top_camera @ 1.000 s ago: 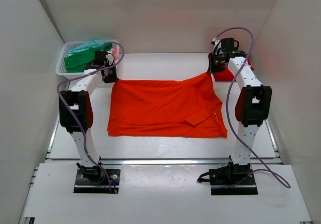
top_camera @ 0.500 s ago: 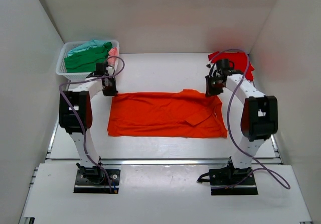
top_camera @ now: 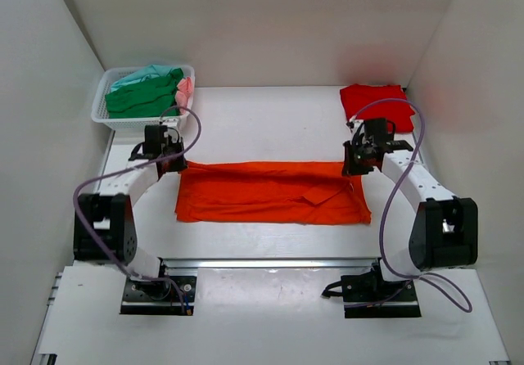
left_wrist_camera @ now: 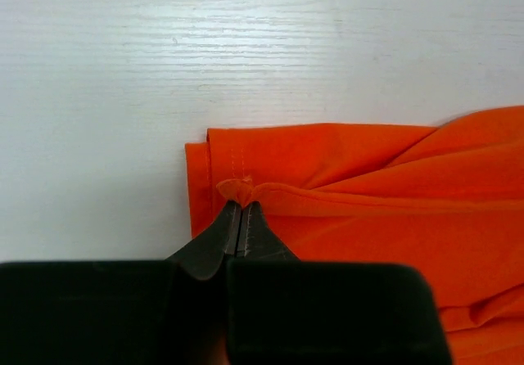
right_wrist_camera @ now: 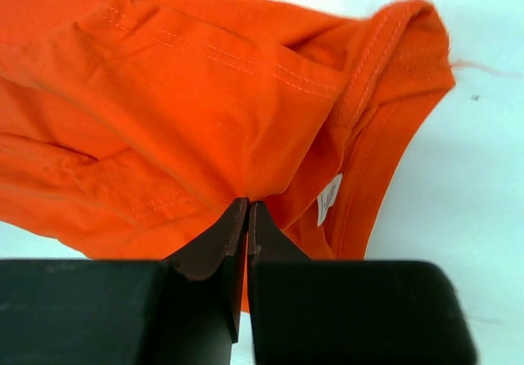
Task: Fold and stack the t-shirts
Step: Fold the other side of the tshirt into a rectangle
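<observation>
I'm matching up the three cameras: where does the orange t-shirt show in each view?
Top external: the orange t-shirt lies at centre frame, a wide folded band.
Left wrist: the shirt fills the right and lower middle; the left gripper pinches its corner.
Right wrist: it covers the upper left and middle; the right gripper pinches it.
Shared landmark: the white table under it.

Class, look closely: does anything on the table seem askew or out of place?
The orange t-shirt is folded unevenly: its right end is rumpled, with the neck label showing. Nothing else stands out.
</observation>
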### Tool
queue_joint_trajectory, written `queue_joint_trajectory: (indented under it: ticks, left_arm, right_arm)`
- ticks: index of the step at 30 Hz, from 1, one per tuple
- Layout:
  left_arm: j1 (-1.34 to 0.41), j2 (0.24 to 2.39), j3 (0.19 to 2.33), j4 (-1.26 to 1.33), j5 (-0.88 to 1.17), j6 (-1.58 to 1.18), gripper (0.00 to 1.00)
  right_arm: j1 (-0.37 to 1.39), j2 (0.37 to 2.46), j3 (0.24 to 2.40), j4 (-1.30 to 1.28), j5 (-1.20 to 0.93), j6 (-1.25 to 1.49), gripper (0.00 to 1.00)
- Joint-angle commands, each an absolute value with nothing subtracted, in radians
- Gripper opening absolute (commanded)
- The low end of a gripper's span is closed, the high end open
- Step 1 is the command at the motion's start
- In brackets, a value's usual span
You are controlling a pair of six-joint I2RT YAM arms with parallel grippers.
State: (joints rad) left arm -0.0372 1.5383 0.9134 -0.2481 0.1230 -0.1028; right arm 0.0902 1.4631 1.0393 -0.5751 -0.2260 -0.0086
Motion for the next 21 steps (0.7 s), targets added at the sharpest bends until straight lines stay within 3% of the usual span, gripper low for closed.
queue_joint_trajectory:
  ticks: [1, 14, 21]
  left_arm:
    - [-0.06, 1.387, 0.813, -0.118, 0.091, -0.057, 0.0]
    - [-0.086, 1.255, 0.683, -0.133, 0.029, -0.028, 0.0]
    - [-0.117, 1.261, 0.683, -0.169, 0.003, 0.0, 0.07]
  right_arm:
    - [0.084, 1.402, 0.996, -0.537, -0.232, -0.005, 0.0]
    - [0.104, 1.263, 0.828, -0.526, -0.258, 0.064, 0.0]
    - [0.106, 1.235, 0.784, -0.531, -0.265, 0.078, 0.0]
